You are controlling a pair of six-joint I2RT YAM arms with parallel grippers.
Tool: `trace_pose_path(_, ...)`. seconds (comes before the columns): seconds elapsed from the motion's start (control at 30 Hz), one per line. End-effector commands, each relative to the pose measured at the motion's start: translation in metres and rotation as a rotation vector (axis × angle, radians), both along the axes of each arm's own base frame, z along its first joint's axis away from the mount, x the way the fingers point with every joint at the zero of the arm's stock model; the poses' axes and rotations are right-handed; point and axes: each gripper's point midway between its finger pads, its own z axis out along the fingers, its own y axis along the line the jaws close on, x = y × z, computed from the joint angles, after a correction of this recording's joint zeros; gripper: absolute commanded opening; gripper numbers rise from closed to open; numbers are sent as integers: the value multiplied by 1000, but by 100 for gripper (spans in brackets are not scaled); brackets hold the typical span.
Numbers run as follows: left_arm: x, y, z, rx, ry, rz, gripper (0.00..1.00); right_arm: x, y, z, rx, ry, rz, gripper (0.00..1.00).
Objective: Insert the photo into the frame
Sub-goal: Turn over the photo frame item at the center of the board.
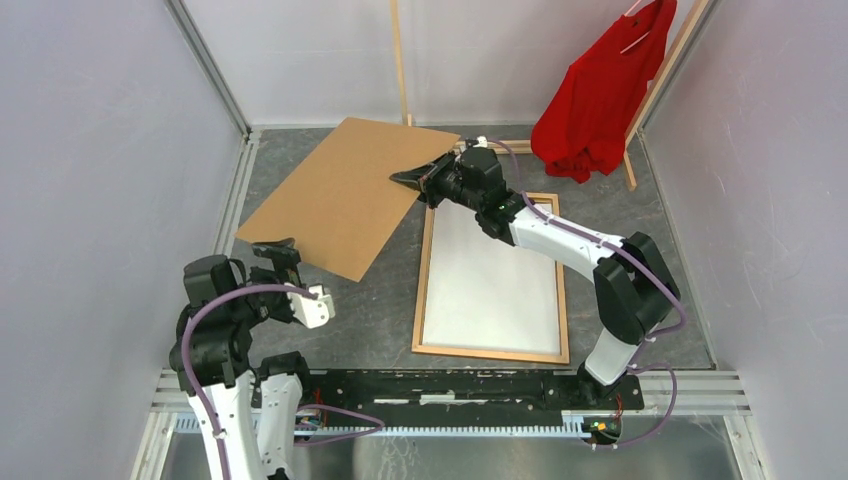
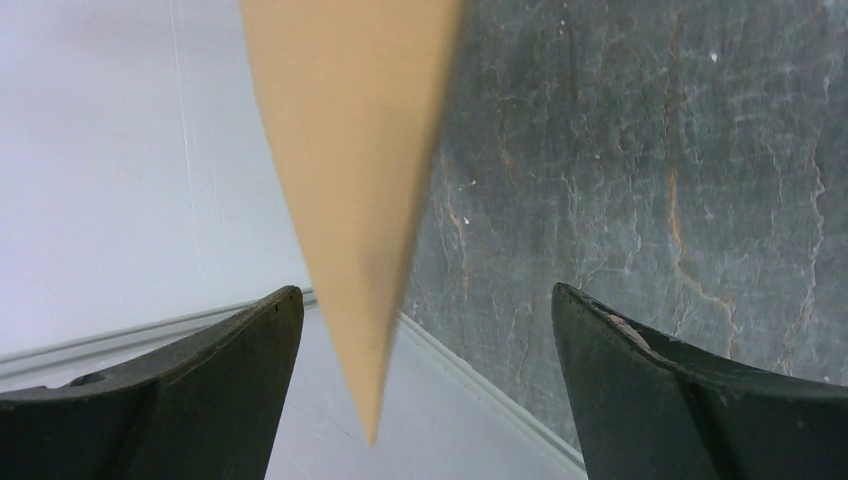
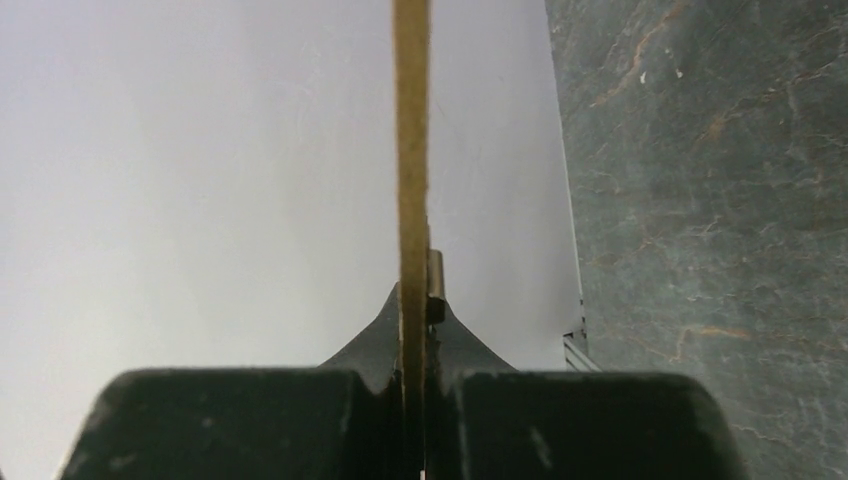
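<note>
The frame of thin orange-brown strips lies flat on the dark table, right of centre. Inside it is a white sheet, the photo lying white back up; no print shows. A plain brown backing panel is held tilted over the table's left half. My right gripper is shut on its right edge, and the right wrist view shows the panel edge-on pinched between the jaws. My left gripper stands open at the panel's near corner, which hangs between the wide-apart fingers without touching them.
A red garment hangs on a pale wooden rack at the back right, and one rack post rises behind the panel. White walls close in the left, back and right sides. A metal rail runs along the near edge.
</note>
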Motion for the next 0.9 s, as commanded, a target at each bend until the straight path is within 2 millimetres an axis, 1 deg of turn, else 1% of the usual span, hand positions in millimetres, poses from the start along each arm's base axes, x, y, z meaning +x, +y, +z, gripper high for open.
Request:
trace_pose_path(0.0, -1, 2, -15, 135, -41, -76, 100, -12, -8, 72, 191, -110, 35, 0)
trace_pose_path(0.07, 10, 2, -4, 85, -109, -43, 100, -14, -6, 72, 191, -113, 49, 0)
trace_pose_path(0.1, 18, 2, 5, 60, -160, -31, 100, -15, -3, 71, 186, -113, 65, 0)
trace_pose_path(0.2, 27, 0, 10, 43, -219, -39, 98, -19, 3, 73, 191, -111, 100, 0)
trace_pose_path(0.3, 40, -2, 28, -9, -337, -35, 96, -26, 9, 74, 183, -120, 126, 0)
trace_pose_path(0.33, 42, -4, 34, -37, -370, -37, 95, -27, 9, 71, 169, -115, 132, 0)
trace_pose_path(0.37, 43, -6, 37, -38, -389, -48, 95, -28, 10, 70, 162, -115, 134, 0)
trace_pose_path(0.47, 45, -8, 35, -43, -384, -67, 89, -31, 12, 63, 153, -104, 141, 0)
trace_pose_path(0.5, 46, -9, 34, -43, -381, -70, 85, -33, 13, 63, 152, -104, 146, 0)
trace_pose_path(0.53, 46, -9, 34, -41, -381, -75, 79, -33, 15, 62, 150, -103, 152, 0)
trace_pose_path(0.63, 47, -10, 34, -31, -384, -86, 50, -36, 19, 60, 140, -106, 176, 0)
trace_pose_path(0.7, 49, -8, 34, -10, -392, -87, 28, -38, 22, 57, 130, -113, 200, 9)
trace_pose_path(0.77, 51, -6, 36, 4, -401, -81, 8, -43, 25, 53, 123, -131, 242, 24)
trace_pose_path(0.8, 53, -4, 39, -4, -408, -68, 3, -45, 27, 52, 114, -147, 263, 30)
trace_pose_path(0.87, 59, 0, 48, -31, -442, -35, 2, -51, 30, 46, 83, -184, 318, 45)
